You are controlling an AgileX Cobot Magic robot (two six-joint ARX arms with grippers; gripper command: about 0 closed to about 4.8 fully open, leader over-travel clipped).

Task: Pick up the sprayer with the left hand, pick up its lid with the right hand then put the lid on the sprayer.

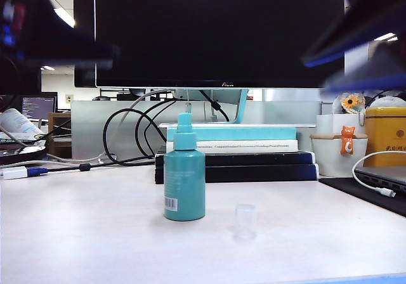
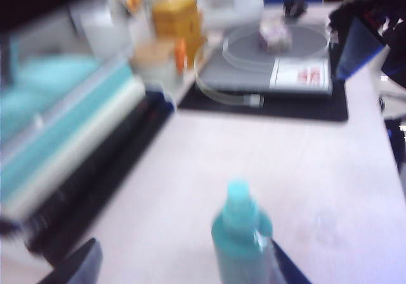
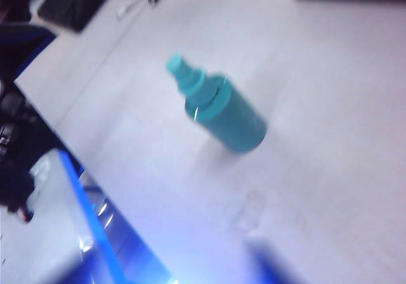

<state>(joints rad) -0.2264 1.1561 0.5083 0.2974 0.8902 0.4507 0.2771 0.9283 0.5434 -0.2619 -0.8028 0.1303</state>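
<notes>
Sprayer [image 1: 184,176] stands upright and uncapped near the middle of the pale table [image 1: 76,233] in the exterior view, its clear lid [image 1: 245,221] just beside it and apart, both in front of a stack of books [image 1: 236,154] under a dark monitor [image 1: 219,30]; the two arms are only dark blurs in the upper corners, well above both items. Left wrist view, smeared by motion, shows the left gripper [image 2: 184,265] with its black fingers spread wide, the teal bottle between them but not clasped. Right wrist view, equally blurred, looks down on bottle and lid on the table; the right gripper is not clearly visible, so its state cannot be told. Judging from this, nothing is lifted yet: both pickups and the capping remain.
</notes>
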